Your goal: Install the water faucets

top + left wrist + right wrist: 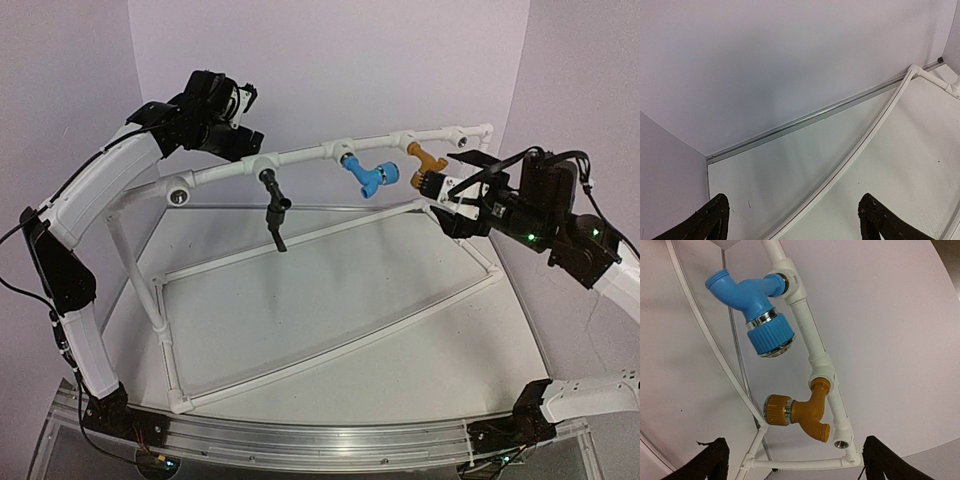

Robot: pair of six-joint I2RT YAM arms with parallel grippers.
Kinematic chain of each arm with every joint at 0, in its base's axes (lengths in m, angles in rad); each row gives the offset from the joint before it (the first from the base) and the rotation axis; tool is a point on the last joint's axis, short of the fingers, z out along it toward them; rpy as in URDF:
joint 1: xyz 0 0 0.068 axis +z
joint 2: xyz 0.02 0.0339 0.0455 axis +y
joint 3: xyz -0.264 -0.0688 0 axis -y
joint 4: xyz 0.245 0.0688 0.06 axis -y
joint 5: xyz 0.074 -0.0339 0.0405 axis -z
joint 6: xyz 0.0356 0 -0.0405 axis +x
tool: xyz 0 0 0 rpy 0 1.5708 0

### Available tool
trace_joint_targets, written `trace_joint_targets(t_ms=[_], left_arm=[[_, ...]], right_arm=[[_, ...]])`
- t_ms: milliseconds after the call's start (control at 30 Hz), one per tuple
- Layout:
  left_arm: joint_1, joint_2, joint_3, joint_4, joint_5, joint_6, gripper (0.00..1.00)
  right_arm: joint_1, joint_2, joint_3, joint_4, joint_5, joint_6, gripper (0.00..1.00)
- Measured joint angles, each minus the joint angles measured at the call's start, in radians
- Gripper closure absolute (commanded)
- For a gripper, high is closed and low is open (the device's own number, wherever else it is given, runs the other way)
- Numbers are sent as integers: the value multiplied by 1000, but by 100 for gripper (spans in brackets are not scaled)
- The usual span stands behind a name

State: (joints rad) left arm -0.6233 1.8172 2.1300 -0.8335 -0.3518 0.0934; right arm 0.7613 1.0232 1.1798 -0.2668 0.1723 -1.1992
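Right hand [793,455] camera misses black faucet [275,207].

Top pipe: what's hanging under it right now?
Under the top pipe hang the black faucet, blue faucet and yellow faucet. Their threaded ends are hidden inside the fittings, so seating can't be judged. The end socket beside the yellow one is empty.

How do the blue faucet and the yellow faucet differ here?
The blue faucet is bulkier, with a wider ribbed knob, than the yellow faucet. The blue faucet sits mid-rail; the yellow faucet sits nearer the rail's right end. Both are plugged into sockets on the white pipe frame, ungripped.
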Motion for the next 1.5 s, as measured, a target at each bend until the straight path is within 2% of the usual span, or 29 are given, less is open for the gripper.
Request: trace_joint_targets(t_ms=[267,567,800,1300,1400,1500], left_arm=[[2,-16,-26,2,-1,-47,12],[3,-19,-36,7,0,-66,12],[7,-40,-78,29,9,-88,12],[10,-48,-98,49,34,-103,14],[11,-49,-99,50,37,-103,14],[11,-50,-104,56,39,-103,14]], right_arm=[[78,18,-146,337,42,-209,12],[116,121,-217,600,91,-375,13],[144,224,-221,704,117,-407,15],[156,353,-176,805,125,-441,32],[156,369,-155,813,125,-443,38],[156,379,-138,820,122,-445,49]])
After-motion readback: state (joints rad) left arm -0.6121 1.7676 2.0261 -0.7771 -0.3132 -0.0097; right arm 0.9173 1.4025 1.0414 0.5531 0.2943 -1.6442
